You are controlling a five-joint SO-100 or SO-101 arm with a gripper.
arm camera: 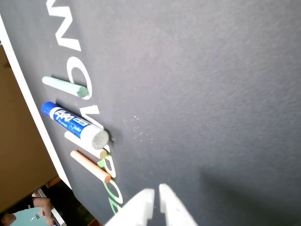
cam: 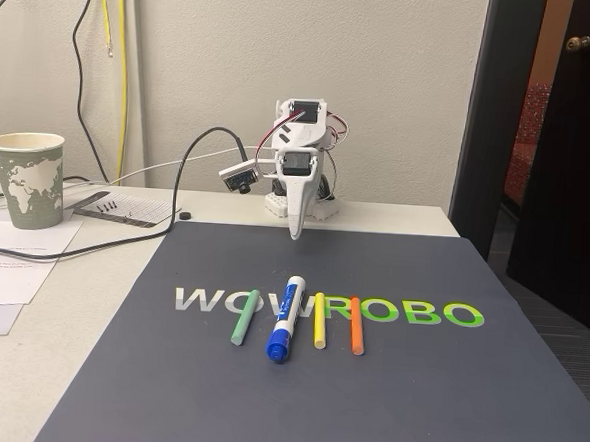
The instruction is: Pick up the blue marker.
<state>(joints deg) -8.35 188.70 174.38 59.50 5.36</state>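
The dark mat (cam: 385,387) printed with WOWROBO lettering covers most of the table, and 4 items lie in a row across the letters in the fixed view. The blue marker (cam: 284,318) is the fattest, second from the left, with its blue cap at 6 o'clock towards the camera and its white butt at 12 o'clock towards the arm. A green stick (cam: 244,316) lies near it at 9 o'clock, a yellow stick (cam: 320,320) near it at 3 o'clock, and an orange stick (cam: 356,325) beyond that.

The step in hand looks like the approach. To do it well, the arm should reach forward and down, spread the claw wider than the barrel, centre it on the labelled middle of the blue marker (arm camera: 75,123), and straddle across the barrel without nudging either neighbour.

The gripper (cam: 295,231) hangs folded near the base, tips pointing down above the mat's far edge. In the wrist view the gripper (arm camera: 155,194) has its fingers nearly pressed together, only a slit between them, holding and touching nothing.
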